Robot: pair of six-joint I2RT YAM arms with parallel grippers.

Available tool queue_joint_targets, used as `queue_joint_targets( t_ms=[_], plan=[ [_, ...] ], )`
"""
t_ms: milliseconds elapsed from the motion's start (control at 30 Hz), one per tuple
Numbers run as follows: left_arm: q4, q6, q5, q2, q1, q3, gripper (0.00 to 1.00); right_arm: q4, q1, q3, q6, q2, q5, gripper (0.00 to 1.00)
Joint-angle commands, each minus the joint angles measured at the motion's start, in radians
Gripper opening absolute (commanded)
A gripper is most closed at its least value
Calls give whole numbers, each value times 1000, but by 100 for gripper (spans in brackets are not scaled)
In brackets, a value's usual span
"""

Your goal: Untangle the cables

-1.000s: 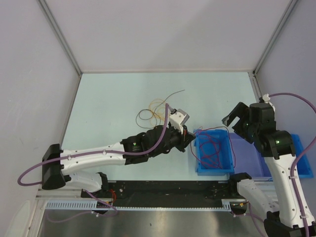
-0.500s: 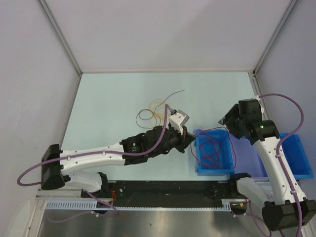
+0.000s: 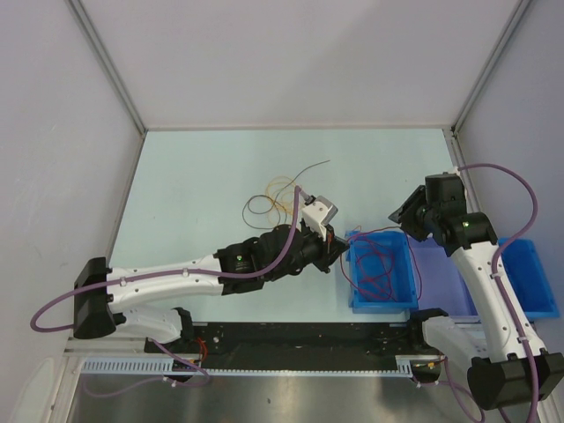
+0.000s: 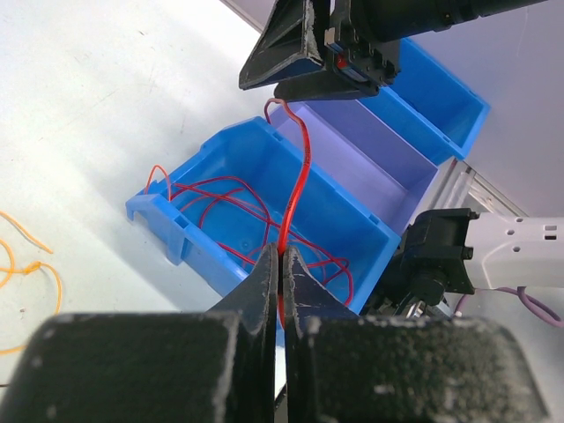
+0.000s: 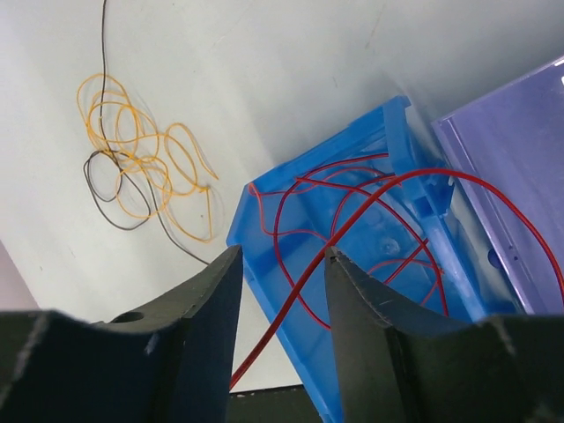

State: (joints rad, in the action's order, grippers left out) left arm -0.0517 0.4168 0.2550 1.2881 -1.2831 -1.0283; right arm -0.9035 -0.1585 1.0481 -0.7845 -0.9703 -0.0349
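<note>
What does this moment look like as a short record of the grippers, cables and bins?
left gripper: shut on a red cable, next to the blue bin
right gripper: open, jaws on either side of the same red cable, not pinching it
blue bin contents: loose loops of red cable
on table: orange cables overlapping a black cable
purple bin: beside the blue bin
</note>
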Motion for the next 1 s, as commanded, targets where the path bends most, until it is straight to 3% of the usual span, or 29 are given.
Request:
queue_joint_targets(
  t_ms=[0, 200, 300, 467, 600, 833, 867, 900, 967],
  plan=[
    [-50, -19, 1, -26, -5, -3, 0, -1, 2, 10, 14, 5, 24, 47],
    [-56, -21, 6, -24, -5, 1, 0, 15, -13, -11, 5, -10, 24, 43],
    [-54, -18, 7, -23, -5, 1, 0, 25, -24, -22, 2, -15, 52, 30],
    [-51, -18, 10, -21, -5, 4, 0, 28, -38, -23, -5, -15, 46, 18],
    [-53, -16, 12, -18, -5, 7, 0, 28, -38, -23, -7, -7, 50, 0],
    [-51, -16, 16, -18, -5, 11, 0, 26, -38, -23, -13, 7, 82, 1],
    [-53, -16, 16, -18, -5, 11, 0, 23, -38, -23, -10, 7, 87, 5],
    [-53, -16, 16, -21, -4, 13, 0, 17, -39, -23, -12, 7, 89, 19],
    [-54, -16, 16, -21, -5, 14, 0, 9, -38, -23, -9, 5, 87, 30]
  ],
)
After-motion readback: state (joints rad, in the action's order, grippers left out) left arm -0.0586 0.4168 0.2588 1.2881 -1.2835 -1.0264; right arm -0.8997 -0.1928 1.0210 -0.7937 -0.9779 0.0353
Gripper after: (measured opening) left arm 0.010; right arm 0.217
